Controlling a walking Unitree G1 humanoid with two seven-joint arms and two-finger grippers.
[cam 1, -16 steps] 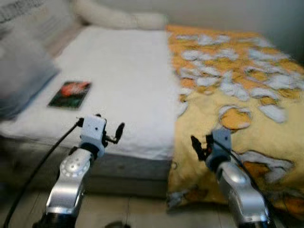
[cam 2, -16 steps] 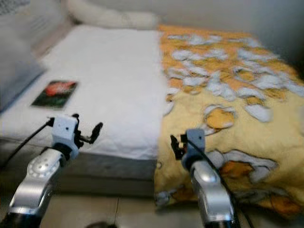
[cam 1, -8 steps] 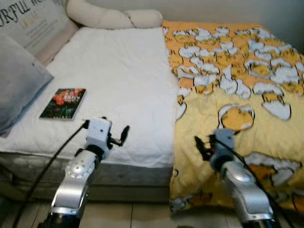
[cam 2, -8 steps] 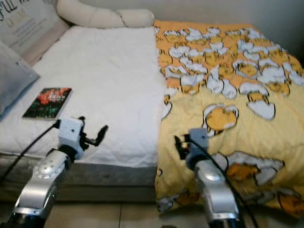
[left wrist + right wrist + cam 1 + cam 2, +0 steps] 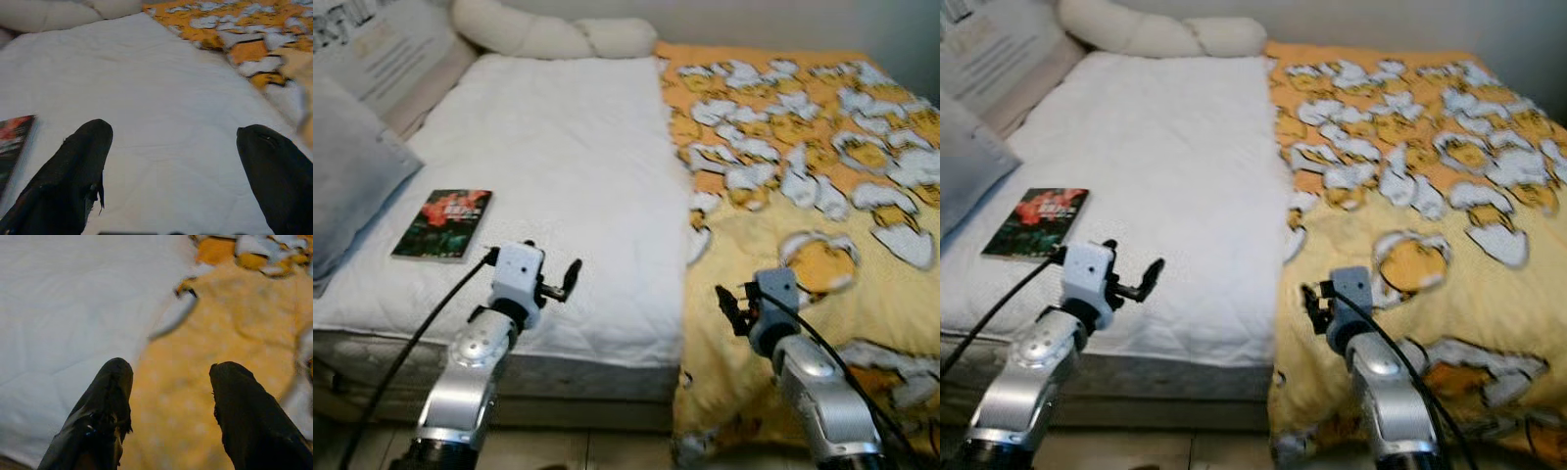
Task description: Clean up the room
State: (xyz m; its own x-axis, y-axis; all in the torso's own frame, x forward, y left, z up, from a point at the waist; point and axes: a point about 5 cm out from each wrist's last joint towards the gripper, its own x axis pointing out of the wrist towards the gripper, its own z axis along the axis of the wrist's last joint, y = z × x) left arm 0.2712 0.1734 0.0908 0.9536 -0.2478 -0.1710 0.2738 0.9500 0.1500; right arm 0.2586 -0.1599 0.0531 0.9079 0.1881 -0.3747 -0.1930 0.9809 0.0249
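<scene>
A bed with a white mattress (image 5: 568, 157) stands before me, its right half covered by a yellow blanket (image 5: 822, 196) with a white and orange print. A dark book (image 5: 443, 224) with a red picture lies on the mattress near the left front edge. My left gripper (image 5: 558, 276) hovers open above the mattress's front edge, to the right of the book (image 5: 12, 142). My right gripper (image 5: 732, 305) is open over the blanket (image 5: 195, 382) near its front left border. Both hold nothing.
A grey pillow (image 5: 347, 176) lies at the bed's left edge and a long cream bolster (image 5: 548, 34) at its head. A printed cushion (image 5: 382, 49) leans at the far left. Tiled floor (image 5: 607, 450) shows below the bed front.
The camera has shifted a little, so the bed sits slightly lower and to the right in view. Both grippers stay open at about the same height over the bed's front edge.
</scene>
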